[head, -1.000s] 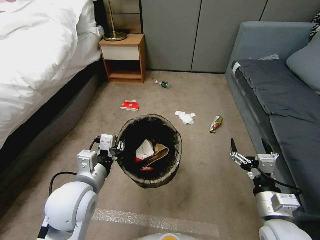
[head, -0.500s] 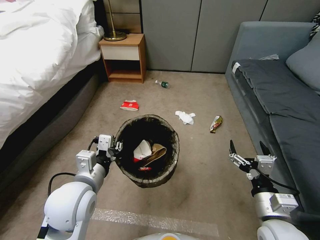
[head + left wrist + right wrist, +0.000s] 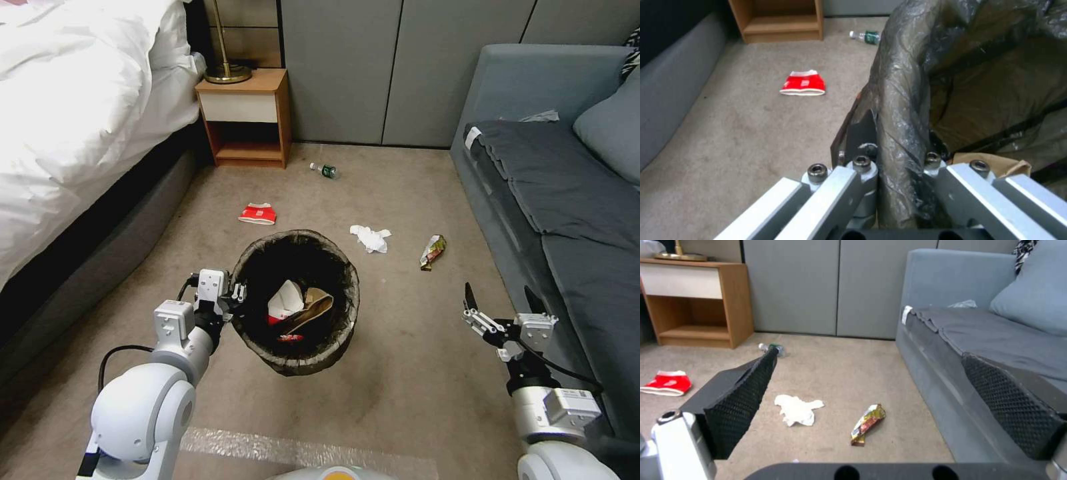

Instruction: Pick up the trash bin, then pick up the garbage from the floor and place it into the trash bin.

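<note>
Trash bin (image 3: 297, 360): dark brown-black glossy liner. Inside: red-and-white carton (image 3: 285, 303) and brown paper bag (image 3: 313, 305). Floor (image 3: 400, 373): beige-tan carpet. Flat packet (image 3: 259, 213): red with white edges. Tissue (image 3: 370, 238): white. Snack wrapper (image 3: 432, 251): red, yellow and green. Bottle (image 3: 325, 171): clear, green label. Right end effector (image 3: 500, 303): black cross-hatched pads (image 3: 744, 400). Left end effector (image 3: 237, 293): silver-grey links. Sofa (image 3: 573, 200): grey. Nightstand (image 3: 247, 117): brown wood, white drawer. Bedding (image 3: 73, 100): white.

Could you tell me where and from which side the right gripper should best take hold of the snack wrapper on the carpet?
Probably across its narrow middle, from straight above: the snack wrapper lies flat and elongated, clear of the tissue; the right gripper is open.
</note>
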Controlling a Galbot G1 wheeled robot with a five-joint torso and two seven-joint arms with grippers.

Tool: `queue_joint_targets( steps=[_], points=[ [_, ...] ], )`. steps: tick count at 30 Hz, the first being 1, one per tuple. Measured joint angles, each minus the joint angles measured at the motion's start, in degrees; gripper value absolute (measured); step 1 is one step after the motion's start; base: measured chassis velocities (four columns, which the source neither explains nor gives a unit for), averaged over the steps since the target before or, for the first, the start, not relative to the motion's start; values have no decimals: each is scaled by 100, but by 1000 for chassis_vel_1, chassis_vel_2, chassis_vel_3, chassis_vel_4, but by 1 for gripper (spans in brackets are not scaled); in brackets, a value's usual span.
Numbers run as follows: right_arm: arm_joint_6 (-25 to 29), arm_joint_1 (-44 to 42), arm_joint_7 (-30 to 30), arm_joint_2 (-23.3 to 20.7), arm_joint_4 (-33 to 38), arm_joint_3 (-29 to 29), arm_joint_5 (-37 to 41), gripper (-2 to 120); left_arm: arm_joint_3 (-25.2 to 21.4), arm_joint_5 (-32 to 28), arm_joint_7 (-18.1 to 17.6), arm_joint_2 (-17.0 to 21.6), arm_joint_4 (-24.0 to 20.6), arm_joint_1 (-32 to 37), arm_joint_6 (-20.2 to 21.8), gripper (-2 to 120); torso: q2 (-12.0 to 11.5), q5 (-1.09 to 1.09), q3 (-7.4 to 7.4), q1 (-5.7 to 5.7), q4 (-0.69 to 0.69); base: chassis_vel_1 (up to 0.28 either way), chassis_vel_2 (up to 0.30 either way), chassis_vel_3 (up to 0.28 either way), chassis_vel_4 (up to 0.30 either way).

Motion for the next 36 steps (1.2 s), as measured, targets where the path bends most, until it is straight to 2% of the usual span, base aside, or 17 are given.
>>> queue_joint_targets(
  steps=[20,36],
  points=[
    [65,-23,30,12,-48,-34,18,100,19,11,0,-23,-18,2,0,2,0,0,0,0,-1,-61,66,58,-65],
    [120,-59,47,26,-69,-61,16,100,36,7,1,1,-24,5,2,2,0,0,0,0,0,-99,104,104,-104]
  ],
)
